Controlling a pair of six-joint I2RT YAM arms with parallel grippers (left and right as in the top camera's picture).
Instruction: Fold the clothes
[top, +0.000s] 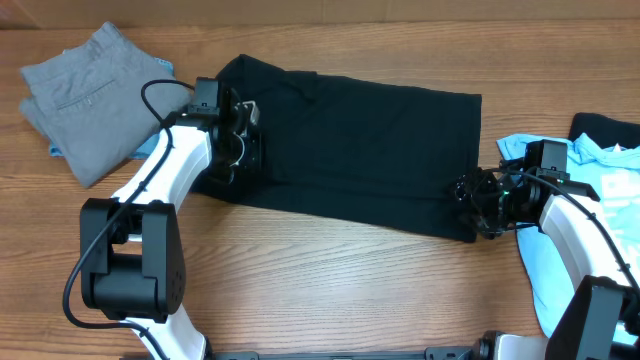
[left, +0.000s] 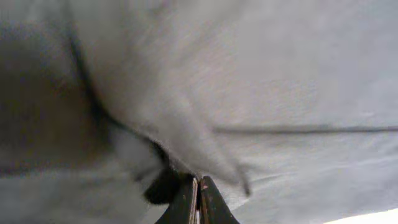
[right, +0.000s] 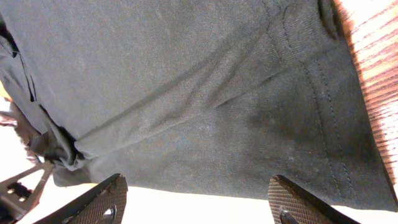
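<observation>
The clothes lie on a wooden table (top: 350, 290). A black T-shirt (top: 360, 150) is spread as a long band across the middle. My left gripper (top: 243, 140) rests on its left end. In the left wrist view this gripper (left: 199, 182) is shut, pinching a raised ridge of the shirt's fabric (left: 186, 137). My right gripper (top: 472, 203) sits at the shirt's near right corner. Seen from the right wrist, it (right: 198, 183) stands open, its fingers (right: 106, 199) just short of the shirt's hem (right: 205, 112) with nothing between them.
Folded grey trousers (top: 90, 100) lie at the far left. A light-blue tee (top: 560, 260) lies at the right edge under my right arm. Another dark garment (top: 607, 128) shows at the far right.
</observation>
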